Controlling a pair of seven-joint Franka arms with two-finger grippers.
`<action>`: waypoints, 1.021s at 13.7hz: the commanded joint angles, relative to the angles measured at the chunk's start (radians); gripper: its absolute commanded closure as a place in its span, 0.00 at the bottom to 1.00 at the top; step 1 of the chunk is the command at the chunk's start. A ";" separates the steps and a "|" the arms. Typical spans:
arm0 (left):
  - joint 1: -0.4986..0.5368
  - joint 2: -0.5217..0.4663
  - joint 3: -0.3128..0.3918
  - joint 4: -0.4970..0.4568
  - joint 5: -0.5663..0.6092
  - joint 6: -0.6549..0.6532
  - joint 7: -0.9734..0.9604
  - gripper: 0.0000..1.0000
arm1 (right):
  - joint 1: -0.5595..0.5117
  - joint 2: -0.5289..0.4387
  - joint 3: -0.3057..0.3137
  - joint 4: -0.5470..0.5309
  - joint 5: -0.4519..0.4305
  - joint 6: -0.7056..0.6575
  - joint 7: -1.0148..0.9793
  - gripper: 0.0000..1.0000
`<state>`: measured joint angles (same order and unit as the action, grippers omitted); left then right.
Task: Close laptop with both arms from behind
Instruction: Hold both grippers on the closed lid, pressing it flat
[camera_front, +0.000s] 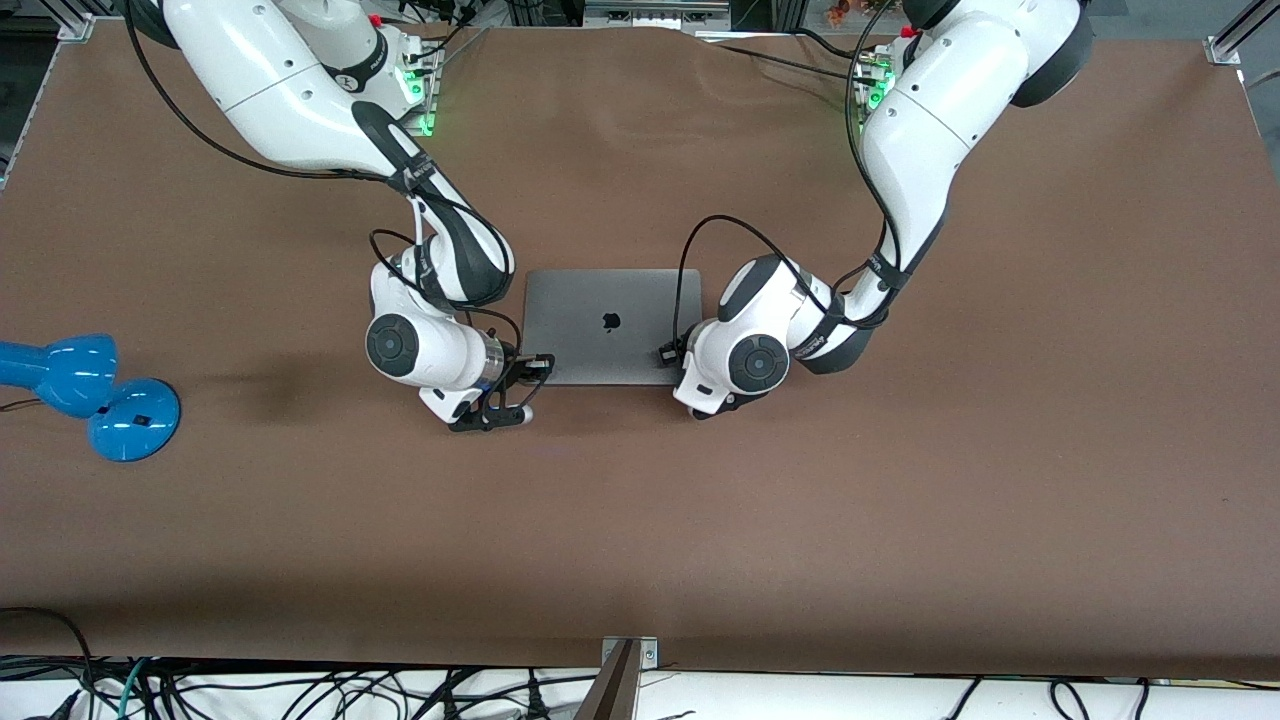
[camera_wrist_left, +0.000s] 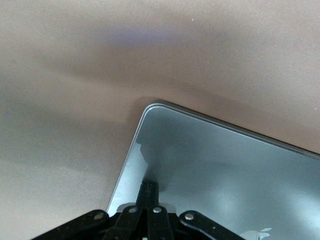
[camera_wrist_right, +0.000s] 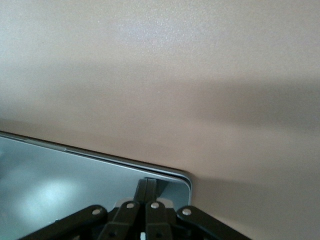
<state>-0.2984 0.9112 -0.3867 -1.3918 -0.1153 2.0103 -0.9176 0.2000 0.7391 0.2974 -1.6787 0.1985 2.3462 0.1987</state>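
laptop (camera_front: 611, 326): lid seen flat, logo up, mid-table | left gripper (camera_wrist_left: 148, 192): fingers pressed together on lid corner | right gripper (camera_wrist_right: 146, 189): likewise pinched on lid | judged: closing done, withdrawal left

The laptop (camera_wrist_left: 225, 170), its grey lid up, fills the lower right of the frame, one rounded corner at centre. The left gripper (camera_wrist_left: 149, 192) rises from the bottom edge, fingers together, pressing the lid. Brown table (camera_wrist_left: 100, 65) fills the rest.
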 joint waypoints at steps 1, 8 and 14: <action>-0.021 0.021 0.017 0.030 0.028 0.016 0.005 0.96 | 0.010 0.017 -0.008 0.027 -0.008 0.004 -0.007 1.00; 0.001 -0.044 0.011 0.028 0.048 -0.030 0.003 0.00 | 0.012 -0.021 -0.024 0.059 -0.011 0.001 -0.013 0.05; 0.011 -0.211 0.006 0.004 0.046 -0.129 0.010 0.00 | -0.002 -0.248 -0.058 0.042 -0.056 -0.218 -0.042 0.00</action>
<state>-0.2933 0.7835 -0.3807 -1.3547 -0.0953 1.9253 -0.9165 0.1983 0.6032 0.2595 -1.6063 0.1775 2.2202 0.1594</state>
